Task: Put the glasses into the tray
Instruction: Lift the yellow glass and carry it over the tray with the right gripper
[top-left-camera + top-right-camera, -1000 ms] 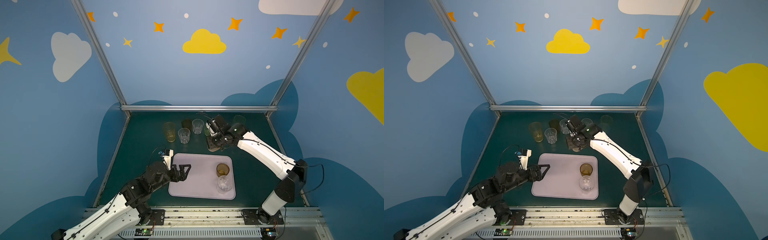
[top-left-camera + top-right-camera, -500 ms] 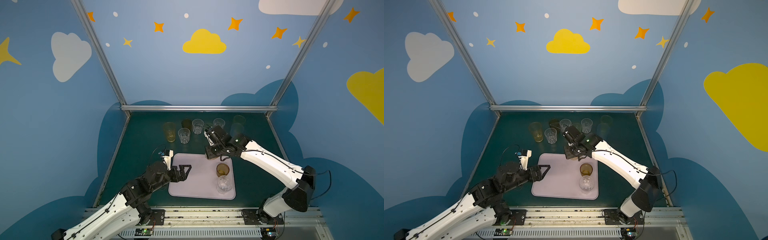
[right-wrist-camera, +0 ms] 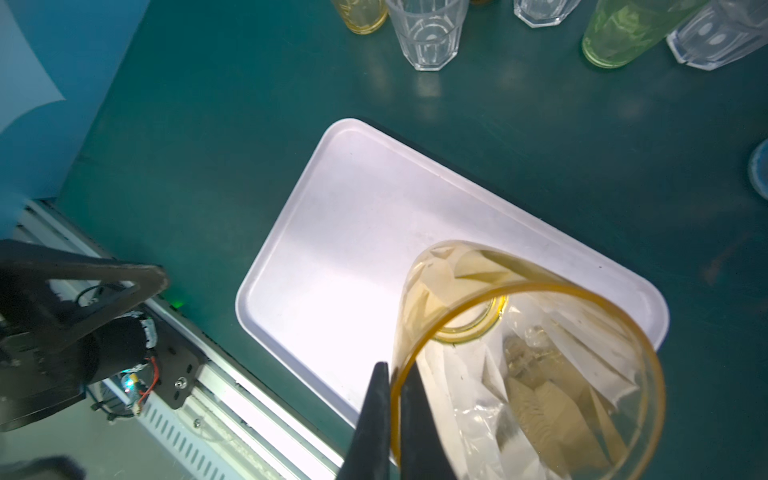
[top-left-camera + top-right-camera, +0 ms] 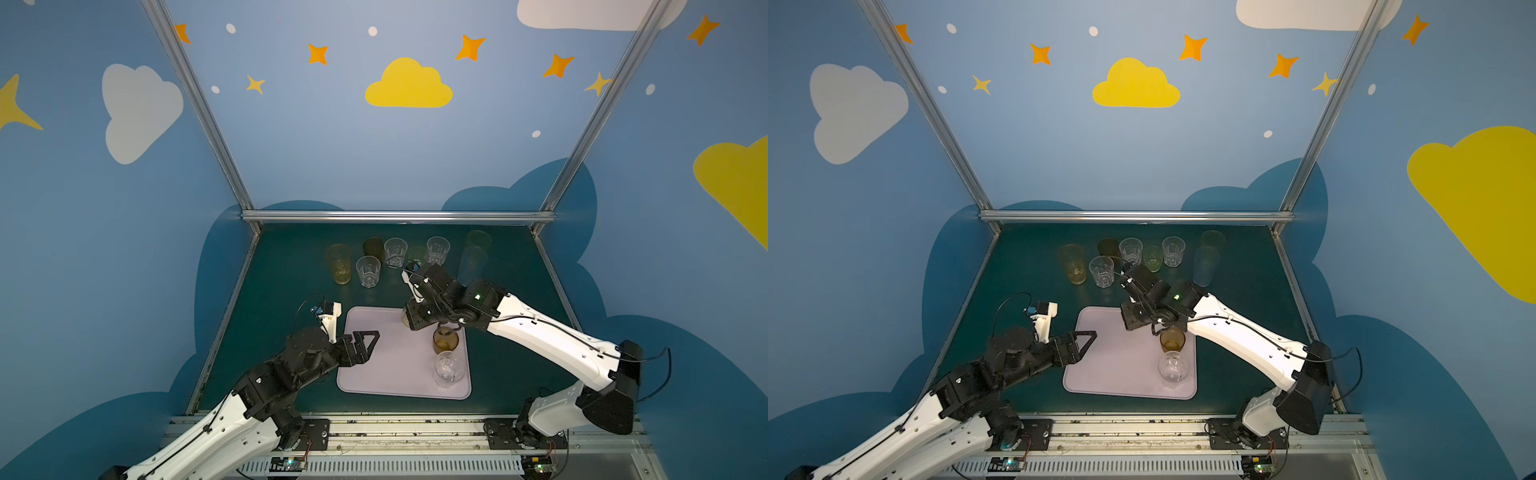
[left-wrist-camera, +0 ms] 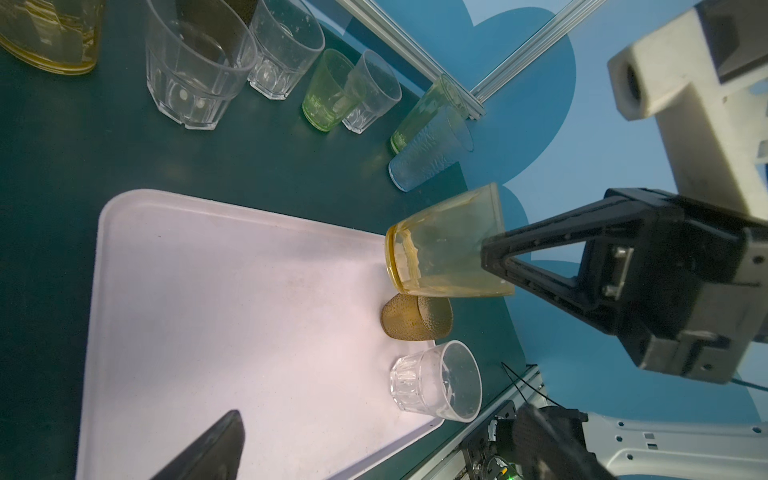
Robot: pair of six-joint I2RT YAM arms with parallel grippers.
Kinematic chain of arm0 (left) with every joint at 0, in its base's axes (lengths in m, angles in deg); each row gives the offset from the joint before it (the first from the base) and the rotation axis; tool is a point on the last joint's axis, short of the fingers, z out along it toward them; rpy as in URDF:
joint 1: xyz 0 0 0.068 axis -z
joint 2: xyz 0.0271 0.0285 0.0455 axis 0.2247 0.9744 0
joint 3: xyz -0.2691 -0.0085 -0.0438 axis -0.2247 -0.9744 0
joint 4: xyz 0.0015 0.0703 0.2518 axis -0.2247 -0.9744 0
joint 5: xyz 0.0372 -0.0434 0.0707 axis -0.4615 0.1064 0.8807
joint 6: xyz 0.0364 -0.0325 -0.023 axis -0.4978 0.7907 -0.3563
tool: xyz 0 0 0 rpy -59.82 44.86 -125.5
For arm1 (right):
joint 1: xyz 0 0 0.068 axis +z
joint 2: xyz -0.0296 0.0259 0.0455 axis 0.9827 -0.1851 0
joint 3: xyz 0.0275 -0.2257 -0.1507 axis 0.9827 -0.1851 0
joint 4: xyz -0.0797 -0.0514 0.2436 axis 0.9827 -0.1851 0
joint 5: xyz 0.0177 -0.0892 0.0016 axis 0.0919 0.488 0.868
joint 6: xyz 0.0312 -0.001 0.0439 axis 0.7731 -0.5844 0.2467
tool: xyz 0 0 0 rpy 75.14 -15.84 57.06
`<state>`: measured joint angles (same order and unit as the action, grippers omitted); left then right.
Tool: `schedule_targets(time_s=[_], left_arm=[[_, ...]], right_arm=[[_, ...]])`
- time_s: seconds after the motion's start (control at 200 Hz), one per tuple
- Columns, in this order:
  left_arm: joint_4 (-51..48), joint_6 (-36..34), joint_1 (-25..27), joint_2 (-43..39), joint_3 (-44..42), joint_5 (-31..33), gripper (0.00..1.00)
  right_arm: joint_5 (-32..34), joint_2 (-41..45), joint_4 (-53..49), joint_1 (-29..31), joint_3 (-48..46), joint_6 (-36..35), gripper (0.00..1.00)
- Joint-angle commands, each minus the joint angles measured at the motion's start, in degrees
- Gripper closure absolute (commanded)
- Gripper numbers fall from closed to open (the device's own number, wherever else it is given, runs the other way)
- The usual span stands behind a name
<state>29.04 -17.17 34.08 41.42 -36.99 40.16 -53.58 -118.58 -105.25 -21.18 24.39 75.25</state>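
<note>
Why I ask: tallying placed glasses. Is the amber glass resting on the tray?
Cannot tell: the amber glass is over the middle of the tray's far side, right gripper pinching its rim.

Bright walls, light from overhead, soft detail.
Glare is seen on the tray (image 3: 332, 266) in both wrist views; the table (image 4: 291, 270) is left dim.

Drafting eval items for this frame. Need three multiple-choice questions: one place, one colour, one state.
1. Where on the tray is the clear glass? A near right corner B far left corner C centre
2. Colour of the held glass in the right pincer? A blue B amber C green
3. The left pincer is: A shut on a glass B shut, empty C open, empty

A: it stands in the corner nearest the right arm's base.
B: its wall shows amber.
C: jaws apart, nothing between.
</note>
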Motion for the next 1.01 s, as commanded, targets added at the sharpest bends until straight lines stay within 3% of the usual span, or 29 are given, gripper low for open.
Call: schedule_targets(time_s=[0.0,1.001], left_arm=[[-1.0,0.2,-0.1,-0.6,-0.5,0.2,0.0],[-2.5,0.6,-0.1,-0.9,-0.9,0.2,0.0]], right_arm=[[0.7,3.0,3.5,1.0,-1.9,1.6,1.0],[1.4,-2.1,1.6,9.9,-4.4,7.1,1.0]])
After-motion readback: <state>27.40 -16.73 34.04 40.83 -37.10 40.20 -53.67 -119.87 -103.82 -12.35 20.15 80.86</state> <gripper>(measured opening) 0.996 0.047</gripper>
